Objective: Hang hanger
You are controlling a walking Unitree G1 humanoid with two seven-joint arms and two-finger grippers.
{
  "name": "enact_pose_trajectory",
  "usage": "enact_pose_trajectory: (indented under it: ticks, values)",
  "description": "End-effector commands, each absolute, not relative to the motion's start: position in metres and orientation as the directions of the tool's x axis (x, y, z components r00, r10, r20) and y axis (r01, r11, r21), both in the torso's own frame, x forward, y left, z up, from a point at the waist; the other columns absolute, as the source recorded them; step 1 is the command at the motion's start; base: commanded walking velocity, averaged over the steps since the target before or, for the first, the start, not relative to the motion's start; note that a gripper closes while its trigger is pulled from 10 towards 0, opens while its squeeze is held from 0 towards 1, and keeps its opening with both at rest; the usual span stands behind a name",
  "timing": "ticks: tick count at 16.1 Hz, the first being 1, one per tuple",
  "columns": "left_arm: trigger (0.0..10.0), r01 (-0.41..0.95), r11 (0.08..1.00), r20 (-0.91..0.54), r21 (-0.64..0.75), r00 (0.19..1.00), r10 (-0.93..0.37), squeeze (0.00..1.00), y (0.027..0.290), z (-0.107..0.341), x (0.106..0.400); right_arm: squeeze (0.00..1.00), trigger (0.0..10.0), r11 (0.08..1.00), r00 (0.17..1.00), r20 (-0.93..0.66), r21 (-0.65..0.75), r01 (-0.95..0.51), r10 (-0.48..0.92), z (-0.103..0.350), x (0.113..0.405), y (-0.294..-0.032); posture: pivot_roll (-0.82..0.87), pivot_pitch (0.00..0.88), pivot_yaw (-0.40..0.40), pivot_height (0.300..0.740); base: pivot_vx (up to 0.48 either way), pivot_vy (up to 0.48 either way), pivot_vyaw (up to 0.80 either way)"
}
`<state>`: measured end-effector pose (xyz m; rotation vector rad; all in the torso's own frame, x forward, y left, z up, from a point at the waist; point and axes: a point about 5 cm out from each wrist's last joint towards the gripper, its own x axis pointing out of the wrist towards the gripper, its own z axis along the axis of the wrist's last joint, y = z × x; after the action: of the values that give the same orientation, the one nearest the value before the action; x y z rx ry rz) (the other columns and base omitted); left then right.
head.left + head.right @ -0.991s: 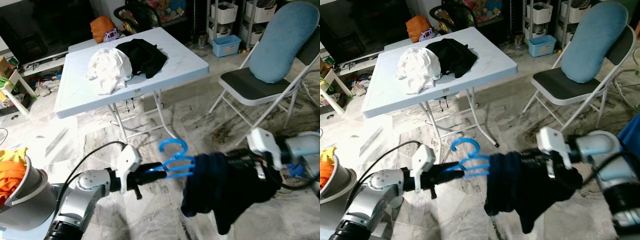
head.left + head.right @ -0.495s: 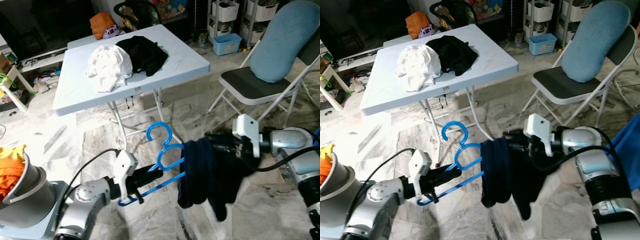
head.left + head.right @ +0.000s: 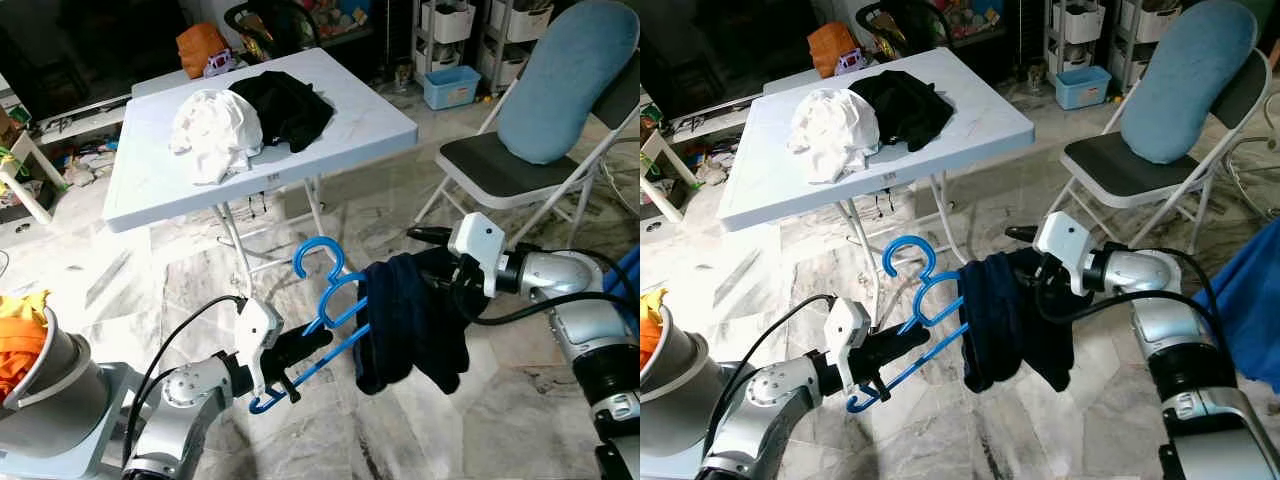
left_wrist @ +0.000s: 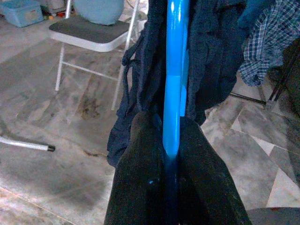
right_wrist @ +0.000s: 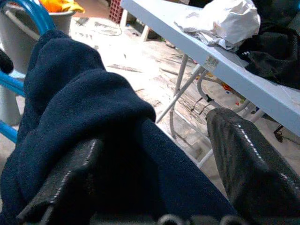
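left end effector [image 3: 300, 352] clamps blue hanger [image 3: 330, 310] | right end effector [image 3: 440, 262] apparently open, in navy garment [image 3: 405, 320]

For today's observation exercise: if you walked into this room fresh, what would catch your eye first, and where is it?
First, the blue hanger held out over the marble floor, the left gripper clamped on its lower end. A dark navy garment is draped over its other end, where the right gripper is, fingers open around the cloth. Behind, a pale folding table carries a white garment and a black garment.
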<state>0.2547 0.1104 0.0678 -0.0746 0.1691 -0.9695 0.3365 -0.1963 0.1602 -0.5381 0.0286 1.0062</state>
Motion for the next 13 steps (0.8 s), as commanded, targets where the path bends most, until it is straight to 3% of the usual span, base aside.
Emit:
enact_pose_trajectory:
  ticks: [1,5,6,9,10,11,12,13]
  values:
    - [0.0,0.796,0.594,-0.097,-0.116,0.587,-0.804,0.00,0.115,0.072,0.260,1.00,10.0,0.435,0.552,-0.197,-0.429,-0.792,0.810,0.174,0.342,-0.191,-0.13,0.000,0.140,0.740,0.000,0.000,0.00]
    - [0.0,0.792,0.605,-0.108,-0.080,0.596,-0.795,0.00,0.120,0.072,0.264,1.00,10.0,0.300,0.463,-0.299,-0.458,-0.837,0.834,0.177,0.337,-0.200,-0.13,0.000,0.143,0.740,0.000,0.000,0.00]
    - [0.0,0.788,0.612,-0.113,-0.064,0.604,-0.789,0.00,0.125,0.073,0.266,1.00,10.0,0.292,0.485,-0.314,-0.500,-0.815,0.816,0.184,0.341,-0.205,-0.13,0.000,0.144,0.740,0.000,0.000,0.00]
    - [0.0,0.773,0.632,-0.132,-0.046,0.623,-0.771,0.00,0.133,0.070,0.266,1.00,10.0,0.387,0.587,-0.260,-0.543,-0.745,0.767,0.199,0.351,-0.216,-0.13,0.000,0.142,0.740,0.000,0.000,0.00]
    - [0.0,0.735,0.677,-0.116,-0.039,0.670,-0.734,0.00,0.136,0.070,0.268,1.00,10.0,0.449,0.621,-0.212,-0.523,-0.725,0.755,0.196,0.351,-0.216,-0.13,0.000,0.139,0.740,0.000,0.000,0.00]
    - [0.0,0.704,0.710,-0.105,-0.028,0.704,-0.702,0.00,0.136,0.071,0.271,0.86,10.0,0.481,0.643,-0.195,-0.514,-0.710,0.741,0.191,0.351,-0.214,-0.13,0.000,0.138,0.740,0.000,0.000,0.00]
    - [0.0,0.667,0.745,-0.089,-0.020,0.741,-0.666,0.00,0.136,0.073,0.274,0.00,10.0,0.520,0.664,-0.178,-0.490,-0.700,0.726,0.181,0.349,-0.211,-0.13,0.000,0.139,0.740,0.000,0.000,0.00]
    - [0.0,0.667,0.745,-0.089,-0.020,0.741,-0.666,0.00,0.136,0.073,0.274,0.00,10.0,0.520,0.664,-0.178,-0.490,-0.700,0.726,0.181,0.349,-0.211,-0.13,0.000,0.139,0.740,0.000,0.000,0.00]
